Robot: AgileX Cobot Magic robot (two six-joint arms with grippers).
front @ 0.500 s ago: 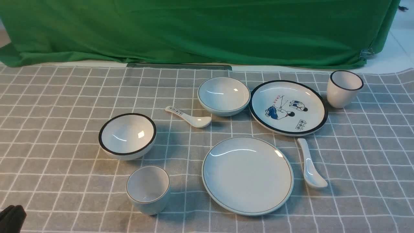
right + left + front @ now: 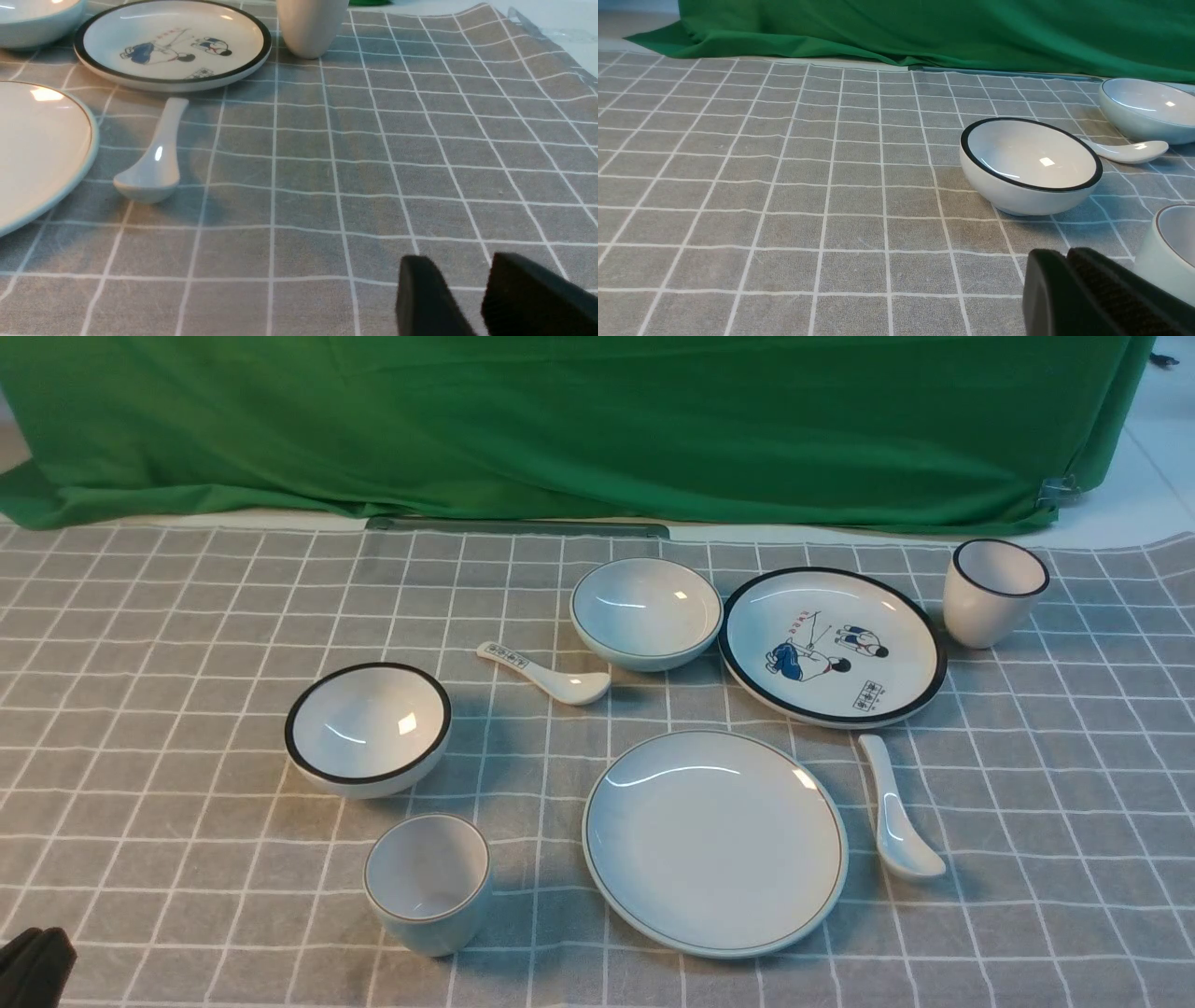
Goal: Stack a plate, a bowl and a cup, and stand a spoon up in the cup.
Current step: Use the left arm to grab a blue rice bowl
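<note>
Nearest, at the near-left corner, the left gripper (image 2: 1066, 261) sits low over the checked cloth (image 2: 187, 756), its fingers pressed together and holding nothing. The right gripper (image 2: 460, 275) is outside the front view. Its wrist view shows it low at the near right, nearer than the spoon and to its right, with fingers spread and only cloth showing between them. Just beyond the left gripper and to its right, the cup (image 2: 427, 882) stands upright. To the cup's right and apart from it lies the plate (image 2: 714, 840), with nothing stacked on it. Just right of the plate, not touching it, lies the spoon (image 2: 894, 812), scoop near and handle pointing far. Farther back on the left, behind the cup, stands the black-rimmed bowl (image 2: 367, 728). Beyond it toward the middle lies the printed spoon (image 2: 546, 674), its scoop to the right and close to the bowl (image 2: 646, 613). The bowl stands upright behind the plate. Right of the bowl lies the cartoon plate (image 2: 831, 644); I cannot tell whether their rims touch. The spoon's handle ends just short of the cartoon plate's near rim. At the far right the tall cup (image 2: 991, 590) stands just beside the cartoon plate. A green drape (image 2: 560, 429) hangs along the far edge.
</note>
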